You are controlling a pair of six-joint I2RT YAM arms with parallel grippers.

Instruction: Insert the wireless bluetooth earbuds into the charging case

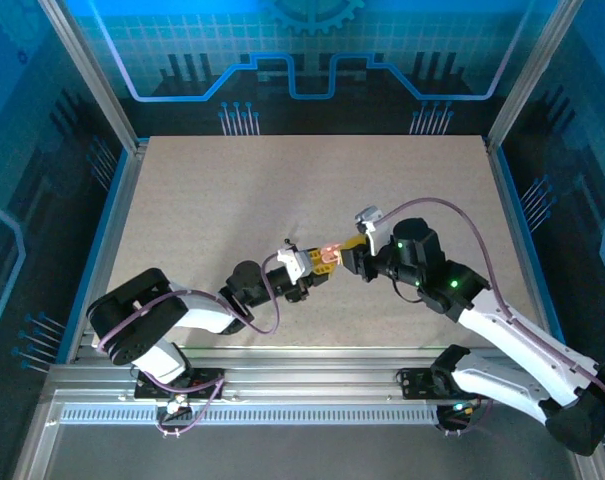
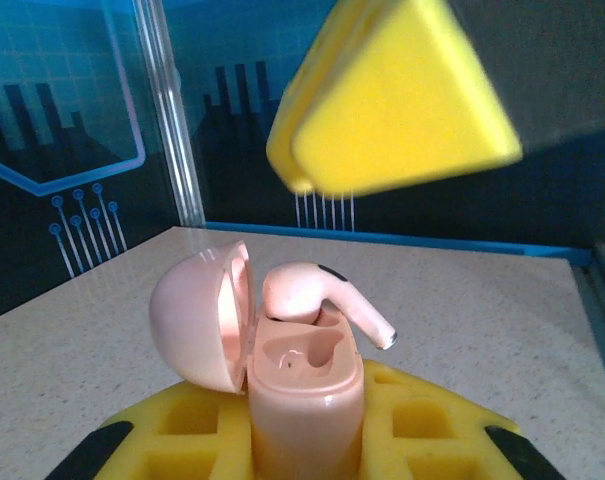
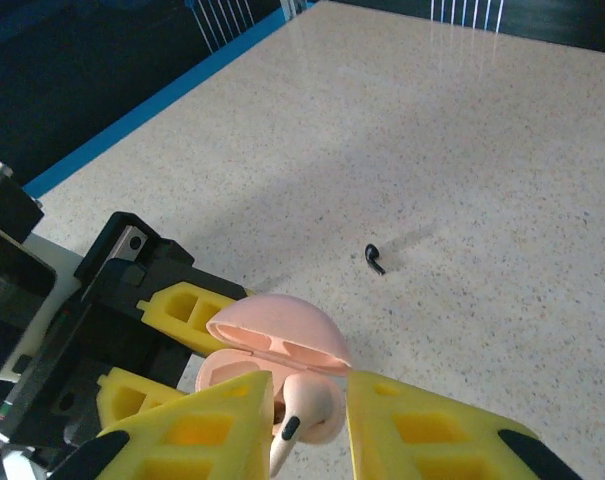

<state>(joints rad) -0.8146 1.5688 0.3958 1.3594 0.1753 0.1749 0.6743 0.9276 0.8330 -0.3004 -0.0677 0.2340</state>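
The pink charging case (image 2: pixel 307 400) stands upright with its lid (image 2: pixel 197 315) swung open, and my left gripper (image 2: pixel 307 435) is shut on its body. A pale pink earbud (image 2: pixel 307 290) lies tilted on the case's far slot, its stem pointing out to the right. My right gripper (image 3: pixel 312 420) hovers just over it, slightly open. Its yellow fingers (image 3: pixel 422 440) flank the earbud (image 3: pixel 317 400) with a thin gap on one side. One small black earbud (image 3: pixel 375 258) lies on the table beyond the case. From above, both grippers meet at the case (image 1: pixel 327 255).
The speckled beige tabletop (image 1: pixel 282 190) stretches open behind and to both sides of the grippers. Metal rails (image 1: pixel 282 355) and blue panel walls border it. The left arm's black wrist block (image 3: pixel 42 330) sits close beside the case.
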